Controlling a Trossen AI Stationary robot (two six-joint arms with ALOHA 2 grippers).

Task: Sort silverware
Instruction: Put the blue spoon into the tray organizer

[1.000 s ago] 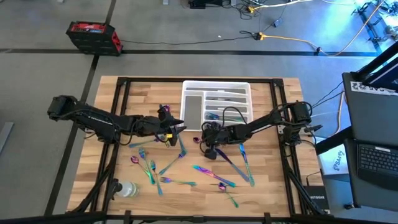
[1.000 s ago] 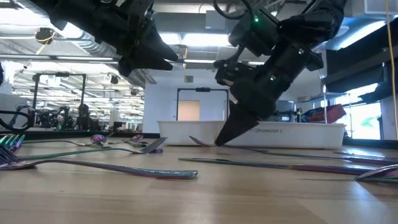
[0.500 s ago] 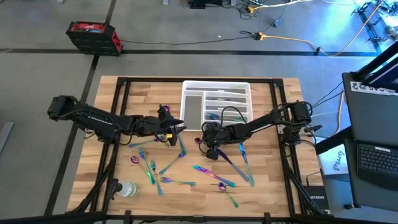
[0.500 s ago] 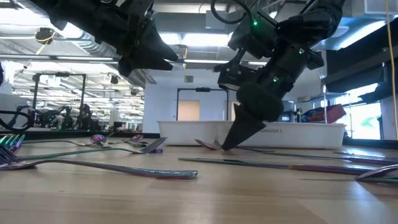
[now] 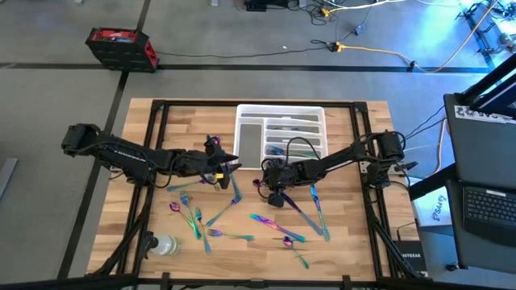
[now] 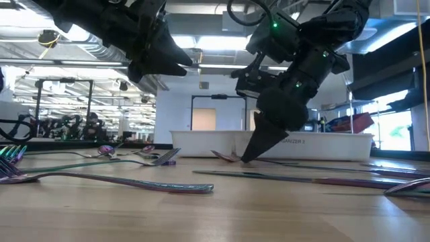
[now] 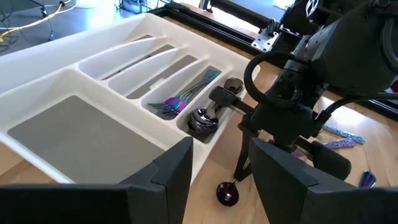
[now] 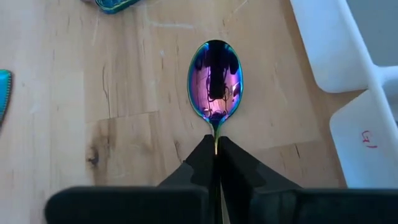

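Item 1, work surface: I see a light wooden table point(image 5: 363, 242) on a dark frame, its boards running lengthwise, standing on a grey floor.

Item 2, white tray point(image 5: 251, 145): at the far middle of the table, with several compartments. In the left wrist view I count forks point(image 7: 177, 102) in 1 narrow slot and spoons point(image 7: 202, 119) in the short slot nearest the arms; the wide compartment is bare.

Item 3, silverware point(image 5: 205, 217): loose iridescent pieces lie scattered over the near half of the table, a cluster at left centre and a few long pieces at right centre point(image 5: 314, 211).

Item 4, right gripper point(image 5: 262, 182): lowered to the wood just in front of the tray, fingers pinched closed on the handle of a spoon point(image 8: 215, 78). The spoon's bowl lies flat on the table, facing up, close beside the tray's corner.

Item 5, left gripper point(image 5: 234, 163): held above the table left of the tray, pointing towards it. Its 2 fingers point(image 7: 168, 177) stand apart with nothing between them.

Item 6, clear bottle point(image 5: 165, 245): lying on its side at the near left corner.

Item 7, room: a red and black case point(image 5: 121, 47) on the floor beyond the table, cables across the far floor, and a laptop keyboard point(image 5: 490, 205) on a stand to the right. The low view shows a bright hall with ceiling lights and a doorway point(image 6: 203, 118) behind the tray.
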